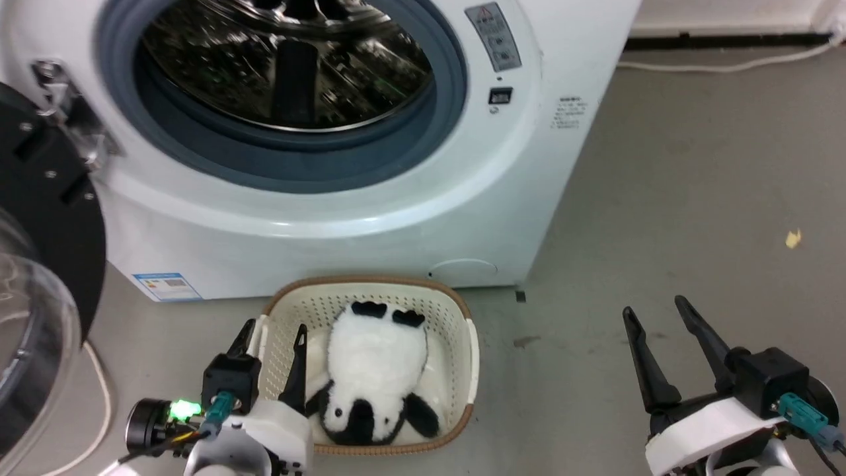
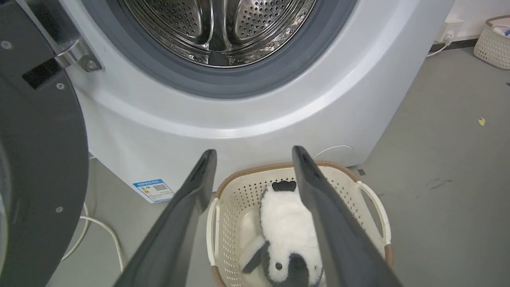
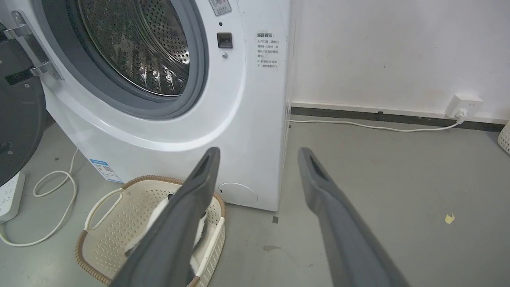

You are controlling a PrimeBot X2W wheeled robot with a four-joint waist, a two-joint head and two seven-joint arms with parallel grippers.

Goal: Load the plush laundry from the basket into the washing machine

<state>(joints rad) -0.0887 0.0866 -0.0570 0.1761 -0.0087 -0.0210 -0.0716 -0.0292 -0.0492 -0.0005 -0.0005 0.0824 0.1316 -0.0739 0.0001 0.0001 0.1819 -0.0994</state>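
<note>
The panda plush [image 1: 375, 370] lies lengthwise in the cream basket [image 1: 456, 317] on the floor, head toward me, black feet toward the washing machine [image 1: 370, 198]. The washer's round opening [image 1: 291, 73] gapes, its steel drum bare, and its black-framed door [image 1: 46, 218] is swung out to the left. My left gripper [image 1: 274, 336] hangs open over the basket's left rim, one finger outside, one inside beside the panda. In the left wrist view the panda [image 2: 289, 235] and basket [image 2: 235, 199] sit between the fingers. My right gripper [image 1: 654, 314] stands open over bare floor, right of the basket [image 3: 119, 211].
A white cable [image 2: 99, 231] loops on the floor left of the basket, near a power strip [image 3: 10, 195]. Another cable [image 3: 378, 126] runs along the wall to a socket [image 3: 464, 104]. A second cream basket [image 2: 494, 40] stands far right. A yellow scrap [image 1: 793, 238] lies on the grey floor.
</note>
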